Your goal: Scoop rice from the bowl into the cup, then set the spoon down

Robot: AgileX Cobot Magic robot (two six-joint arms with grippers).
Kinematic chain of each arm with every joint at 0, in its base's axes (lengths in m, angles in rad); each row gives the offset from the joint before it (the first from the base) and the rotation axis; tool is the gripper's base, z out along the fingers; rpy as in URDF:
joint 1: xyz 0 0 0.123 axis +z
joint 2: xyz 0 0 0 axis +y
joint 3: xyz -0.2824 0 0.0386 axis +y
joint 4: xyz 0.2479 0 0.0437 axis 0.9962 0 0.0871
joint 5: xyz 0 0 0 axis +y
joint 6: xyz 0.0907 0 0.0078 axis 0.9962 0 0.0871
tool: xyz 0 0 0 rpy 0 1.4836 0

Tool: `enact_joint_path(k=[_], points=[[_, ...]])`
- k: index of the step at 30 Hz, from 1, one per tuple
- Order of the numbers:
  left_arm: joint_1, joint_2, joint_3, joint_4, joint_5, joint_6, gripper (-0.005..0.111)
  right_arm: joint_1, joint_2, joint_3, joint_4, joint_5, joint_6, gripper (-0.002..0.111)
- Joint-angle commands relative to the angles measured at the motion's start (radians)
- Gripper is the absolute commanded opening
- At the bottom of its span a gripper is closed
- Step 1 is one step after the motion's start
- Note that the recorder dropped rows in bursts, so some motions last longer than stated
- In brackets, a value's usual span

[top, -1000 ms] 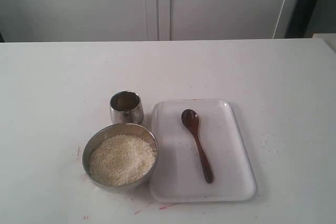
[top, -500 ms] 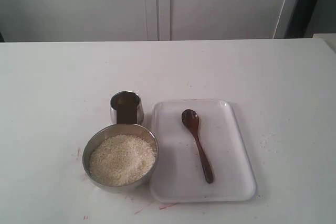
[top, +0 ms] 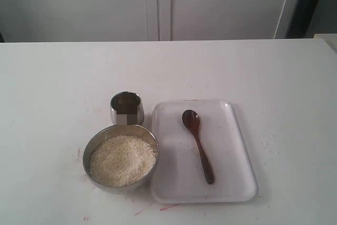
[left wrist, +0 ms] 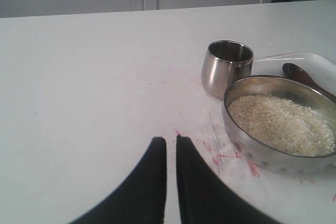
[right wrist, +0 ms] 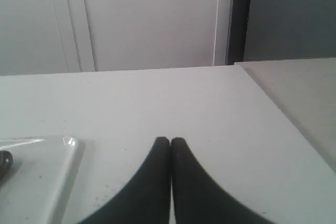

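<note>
Gripper on right (right wrist: 170, 141) hangs closed low over table (right wrist: 210, 108).

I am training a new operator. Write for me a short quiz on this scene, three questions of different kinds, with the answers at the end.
1. True or false: the spoon lies on the tray, and no gripper touches it.
2. In the exterior view, the cup stands: A) behind the bowl, farther from the camera; B) on the tray; C) inside the bowl.
3. Fill in: the right gripper is ___ and holds nothing.

Key: 1 true; 2 A; 3 shut.
</note>
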Motion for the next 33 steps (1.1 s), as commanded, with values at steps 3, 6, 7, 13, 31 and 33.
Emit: enact_joint_path(k=[3, 6, 7, 13, 31, 33], points=[[-0.001, 0.001, -0.006, -0.01, -0.003, -0.006, 0.014, -0.006, -0.004, 0.007, -0.002, 0.105, -0.094, 0.0], [-0.001, 0.001, -0.006, -0.01, -0.003, -0.006, 0.014, -0.006, -0.004, 0.007, 0.047, 0.19, -0.094, 0.0], [-0.001, 0.001, -0.006, -0.01, -0.003, -0.006, 0.014, -0.006, -0.004, 0.007, 0.057, 0.192, -0.094, 0.0], [-0.001, 0.001, -0.006, -0.01, -0.003, -0.006, 0.014, -0.006, -0.004, 0.007, 0.057, 0.192, -0.094, 0.0], [-0.001, 0.001, -0.006, -0.01, -0.003, -0.006, 0.014, -0.006, -0.004, 0.007, 0.054, 0.193, -0.094, 0.0], [-0.001, 0.001, -0.006, -0.01, -0.003, -0.006, 0.014, -0.006, -0.004, 0.007, 0.054, 0.195, -0.094, 0.0]])
